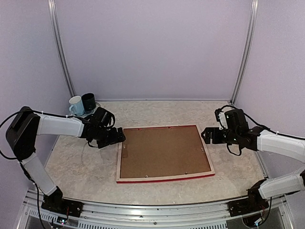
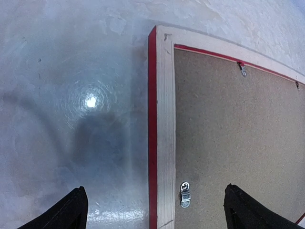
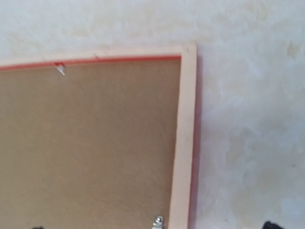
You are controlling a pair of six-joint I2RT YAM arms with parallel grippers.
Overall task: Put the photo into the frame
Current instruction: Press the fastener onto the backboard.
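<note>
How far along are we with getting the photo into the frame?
Done: the frame lies face down, brown backing board seated in it. In hand: nothing; the left end effector and right end effector hover open at its short sides. Left: no photo is visible, so I cannot tell whether it is already under the board.

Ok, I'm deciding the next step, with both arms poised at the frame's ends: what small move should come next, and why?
Likely lower the left gripper so its open fingers pinch the left rail of the frame. It lies face down with the brown backing board seated in it, no photo in view, and that rail sits right between those fingers.
</note>
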